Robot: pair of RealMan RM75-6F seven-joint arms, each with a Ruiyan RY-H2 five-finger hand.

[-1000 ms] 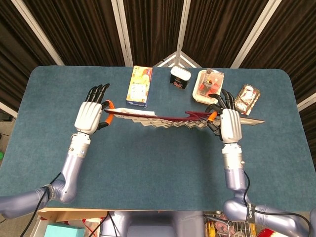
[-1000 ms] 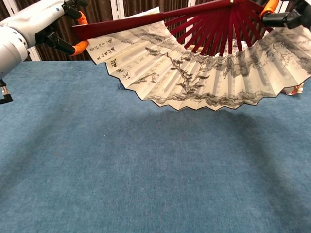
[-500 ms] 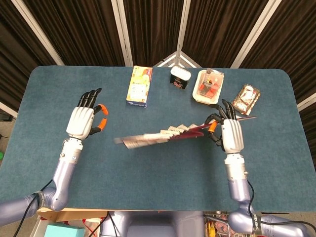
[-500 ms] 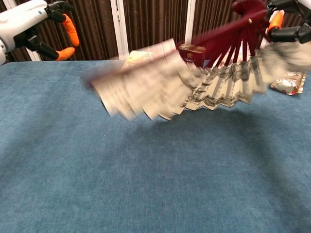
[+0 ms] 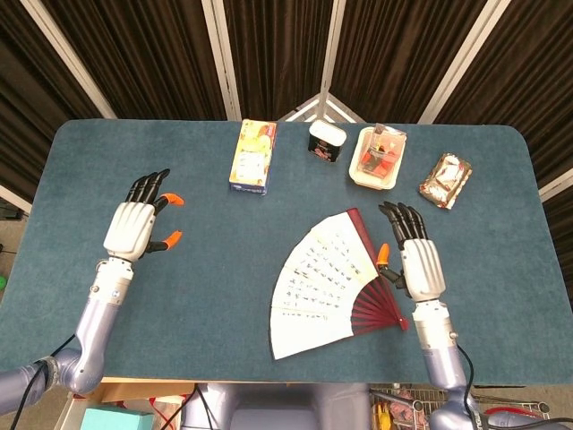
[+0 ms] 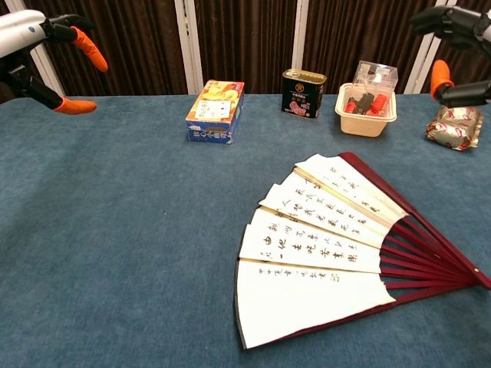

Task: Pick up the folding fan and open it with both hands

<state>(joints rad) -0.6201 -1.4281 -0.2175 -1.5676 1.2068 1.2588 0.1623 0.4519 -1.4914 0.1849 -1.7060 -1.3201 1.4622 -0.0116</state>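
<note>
The folding fan (image 5: pixel 327 284) (image 6: pixel 322 253) lies spread open and flat on the blue table, its white calligraphy leaf facing up and its dark red ribs meeting at the pivot on the right. My right hand (image 5: pixel 415 257) (image 6: pixel 458 38) hovers just right of the fan with fingers apart, holding nothing. My left hand (image 5: pixel 136 224) (image 6: pixel 38 46) is far to the left, raised above the table, fingers spread and empty.
Along the table's far side stand a yellow box (image 5: pixel 252 156), a dark tin can (image 5: pixel 327 141), a clear tray of snacks (image 5: pixel 378 158) and a foil packet (image 5: pixel 445 180). The blue table (image 5: pixel 206 296) has its front edge just below the fan.
Both hands released the fan; it dropped from the air and now lies open on the table. The left hand moved further left, the right hand drew back slightly.
</note>
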